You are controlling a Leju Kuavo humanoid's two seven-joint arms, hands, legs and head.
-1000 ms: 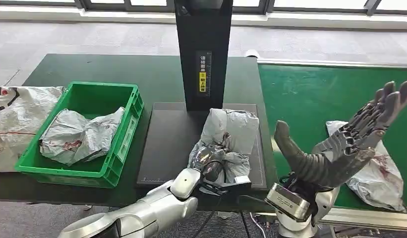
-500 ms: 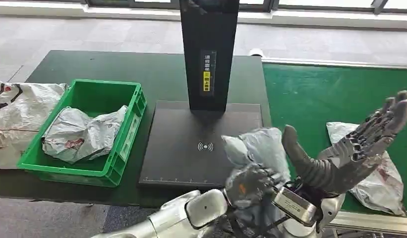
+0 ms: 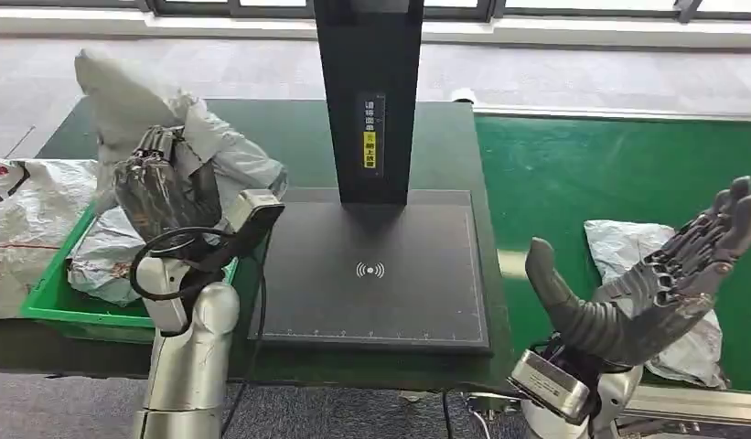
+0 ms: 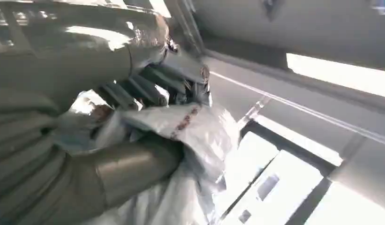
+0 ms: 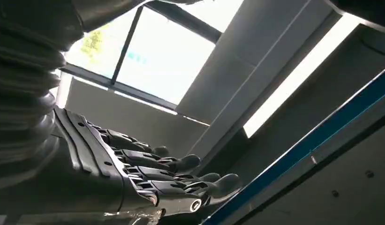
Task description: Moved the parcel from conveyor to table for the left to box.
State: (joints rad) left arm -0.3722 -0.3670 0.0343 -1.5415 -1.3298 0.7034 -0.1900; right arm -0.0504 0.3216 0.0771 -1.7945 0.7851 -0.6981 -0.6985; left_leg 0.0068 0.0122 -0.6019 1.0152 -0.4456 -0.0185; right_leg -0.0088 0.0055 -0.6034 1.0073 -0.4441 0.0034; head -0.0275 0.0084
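Crinkled grey plastic parcel (image 3: 143, 101) gripped by left hand (image 3: 166, 187), right hand (image 3: 659, 274) spread, empty.

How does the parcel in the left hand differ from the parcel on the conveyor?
The held parcel is raised above the green crate, gripped by the left hand; the conveyor parcel lies flat on the green belt, untouched, behind the open right hand. The held one stands bunched upward; the other sprawls. Both are crumpled grey plastic bags.
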